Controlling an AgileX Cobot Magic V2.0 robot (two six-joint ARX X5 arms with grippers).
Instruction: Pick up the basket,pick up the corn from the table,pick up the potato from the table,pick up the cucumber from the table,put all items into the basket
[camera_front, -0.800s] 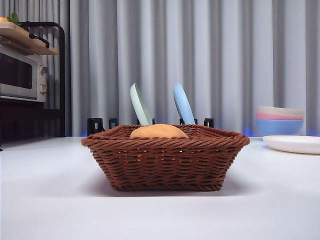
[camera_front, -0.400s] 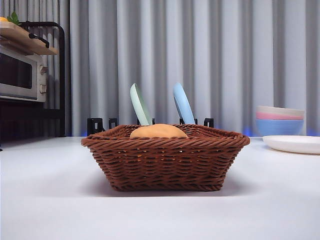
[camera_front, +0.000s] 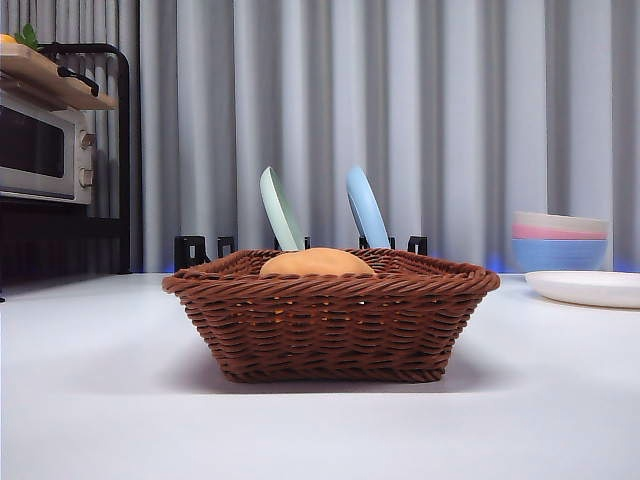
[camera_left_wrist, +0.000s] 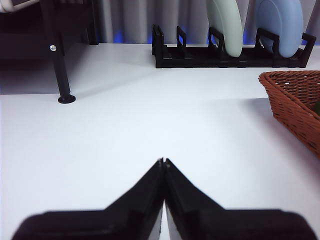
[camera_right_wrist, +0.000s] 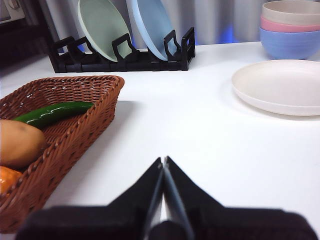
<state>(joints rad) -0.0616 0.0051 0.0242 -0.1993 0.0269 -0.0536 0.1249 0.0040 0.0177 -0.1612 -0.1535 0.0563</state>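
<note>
Beside the right gripper (camera_right_wrist: 163, 162), jaws pressed together, the wicker basket (camera_right_wrist: 95, 107) holds cucumber (camera_right_wrist: 52, 113), potato (camera_right_wrist: 17, 142) and a corn (camera_right_wrist: 6, 179) cut off by the frame edge; left gripper (camera_left_wrist: 163, 163) likewise closed over white table (camera_left_wrist: 125, 130).

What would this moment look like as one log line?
basket: on table | potato, cucumber, corn: inside | left tool: shut, empty | right tool: shut, empty
</note>
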